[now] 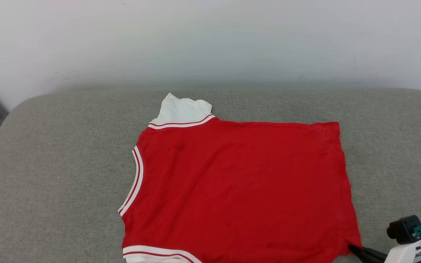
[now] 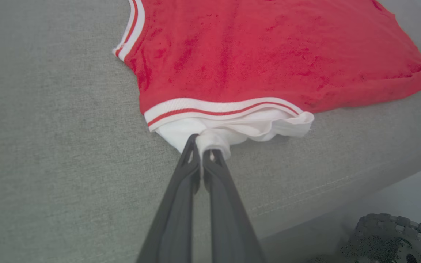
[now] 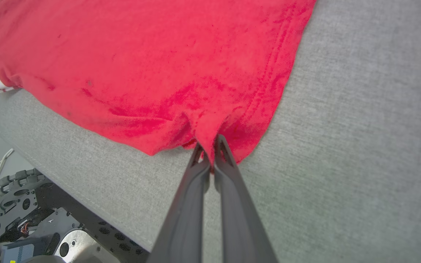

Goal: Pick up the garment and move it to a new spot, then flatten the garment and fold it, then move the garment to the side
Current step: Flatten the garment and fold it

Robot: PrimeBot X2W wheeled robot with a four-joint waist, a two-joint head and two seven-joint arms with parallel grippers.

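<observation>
On a broad grey fabric-covered surface (image 1: pixel 49 175), the red jersey T-shirt with white sleeves (image 1: pixel 239 182) is lying spread by the front edge. Your left gripper (image 2: pixel 204 148) is pinching its near sleeve (image 2: pixel 232 129), and your right gripper (image 3: pixel 210 146) is pinching its red hem corner (image 3: pixel 210 126). Both are clamping tight, probably to stretch it flat.

Soft, matt red knit cloth makes up the garment (image 1: pixel 239 182), its trim ribbed and white — the cushion (image 1: pixel 49 182) beneath is coarse-woven grey fabric, also matt.
</observation>
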